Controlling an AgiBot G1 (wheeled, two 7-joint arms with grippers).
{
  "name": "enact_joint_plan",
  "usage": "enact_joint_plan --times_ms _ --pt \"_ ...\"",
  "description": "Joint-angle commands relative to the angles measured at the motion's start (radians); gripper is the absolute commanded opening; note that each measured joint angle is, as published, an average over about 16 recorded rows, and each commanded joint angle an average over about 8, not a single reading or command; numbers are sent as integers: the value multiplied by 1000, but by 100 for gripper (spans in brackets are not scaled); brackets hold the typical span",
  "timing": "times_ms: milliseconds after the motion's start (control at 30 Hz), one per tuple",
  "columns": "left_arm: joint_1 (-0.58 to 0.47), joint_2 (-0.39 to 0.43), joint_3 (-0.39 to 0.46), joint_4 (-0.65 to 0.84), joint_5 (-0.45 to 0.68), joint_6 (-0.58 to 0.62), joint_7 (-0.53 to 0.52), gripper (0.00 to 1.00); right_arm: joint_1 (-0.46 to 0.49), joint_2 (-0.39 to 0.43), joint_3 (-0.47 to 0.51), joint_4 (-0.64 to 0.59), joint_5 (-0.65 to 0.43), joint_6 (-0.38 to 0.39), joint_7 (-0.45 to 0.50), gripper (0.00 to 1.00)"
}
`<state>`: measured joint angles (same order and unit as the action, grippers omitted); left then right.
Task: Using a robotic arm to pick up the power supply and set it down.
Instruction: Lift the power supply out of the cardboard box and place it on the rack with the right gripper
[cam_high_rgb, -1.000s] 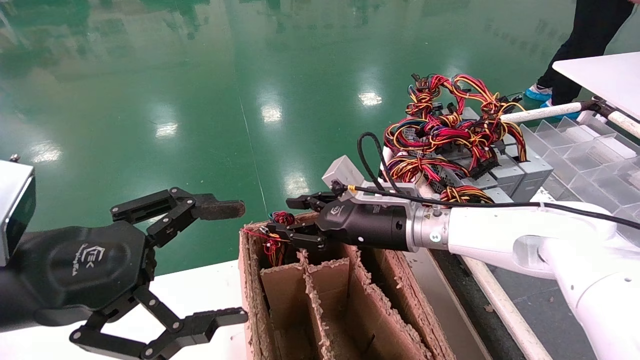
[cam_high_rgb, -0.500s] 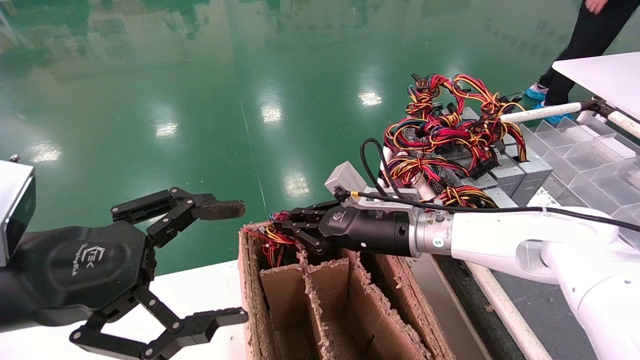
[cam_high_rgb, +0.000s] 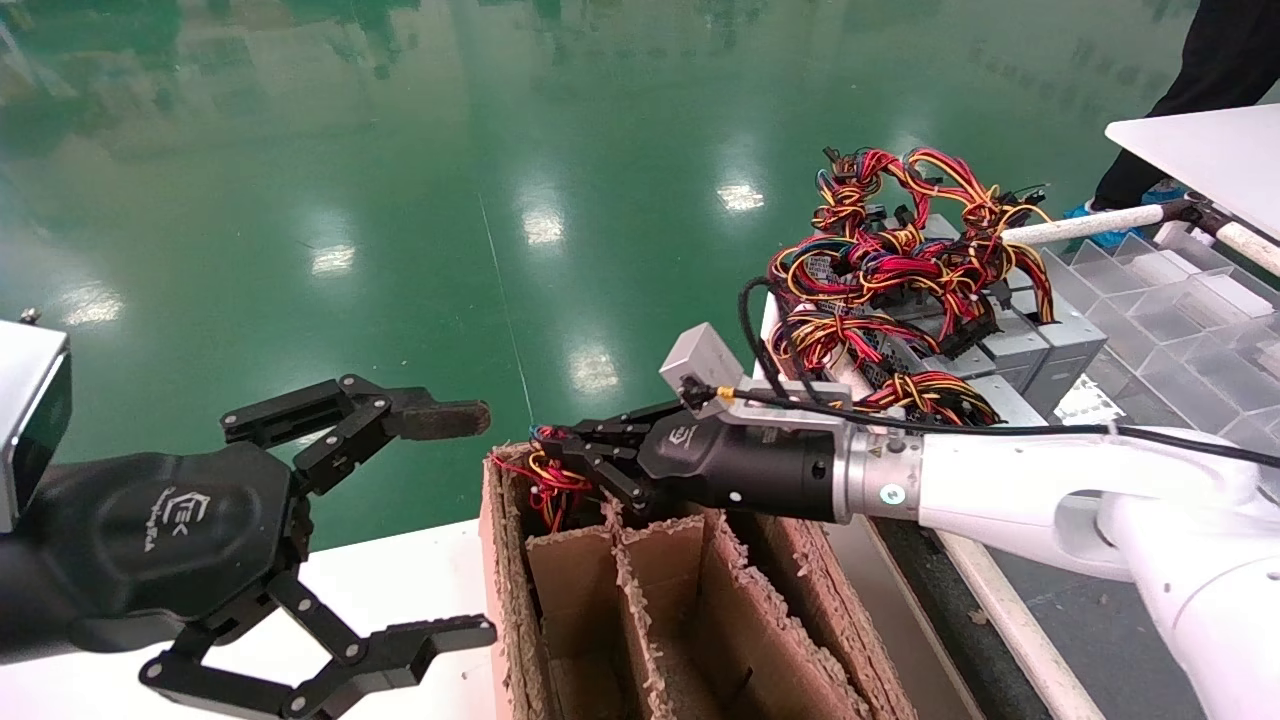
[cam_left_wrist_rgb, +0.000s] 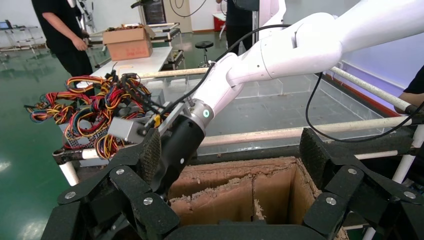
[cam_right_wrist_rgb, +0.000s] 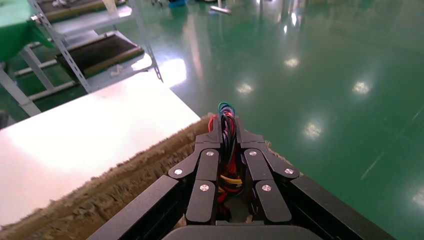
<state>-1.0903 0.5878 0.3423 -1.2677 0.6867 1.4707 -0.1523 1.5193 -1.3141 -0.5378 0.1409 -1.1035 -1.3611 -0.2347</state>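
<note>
Only the wire bundle (cam_high_rgb: 545, 478) of the power supply shows: red, yellow and black wires sticking out of the far-left compartment of a cardboard box (cam_high_rgb: 497, 600). Its grey body is hidden inside the compartment. My right gripper (cam_high_rgb: 562, 450), all black on the white arm, reaches level over the box's far end and is shut on these wires. In the right wrist view the wires (cam_right_wrist_rgb: 227, 114) run pinched between the fingers of the right gripper (cam_right_wrist_rgb: 226, 129). My left gripper (cam_high_rgb: 445, 525) hangs open at the near left, holding nothing, and faces the box (cam_left_wrist_rgb: 235, 167).
The box has torn cardboard dividers and stands beside a white table (cam_high_rgb: 400, 580). A pile of grey power supplies with tangled wires (cam_high_rgb: 900, 270) lies at the right rear. Clear divider trays (cam_high_rgb: 1170, 300) sit beyond it. A person (cam_high_rgb: 1220, 60) stands at far right.
The right gripper's fingers, open around the wires a second ago, have shut on them. The gripper has shifted slightly right and the wires have risen a little. The left arm has not moved.
</note>
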Motion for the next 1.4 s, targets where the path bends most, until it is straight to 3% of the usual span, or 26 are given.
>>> enact_joint_plan --times_ms 33,367,633,1000,1400 --pt "0 0 0 0 0 0 0 100 2 5 6 -1 10 -11 -8 0" --pt "0 0 0 0 0 0 0 100 68 77 75 28 115 -149 17 0" --pt "0 0 0 0 0 0 0 100 167 179 136 79 199 -194 56 0" --pt "0 0 0 0 0 0 0 100 284 360 182 127 235 -143 63 0" --pt "0 0 1 0 0 0 0 100 350 595 204 42 220 -58 14 0"
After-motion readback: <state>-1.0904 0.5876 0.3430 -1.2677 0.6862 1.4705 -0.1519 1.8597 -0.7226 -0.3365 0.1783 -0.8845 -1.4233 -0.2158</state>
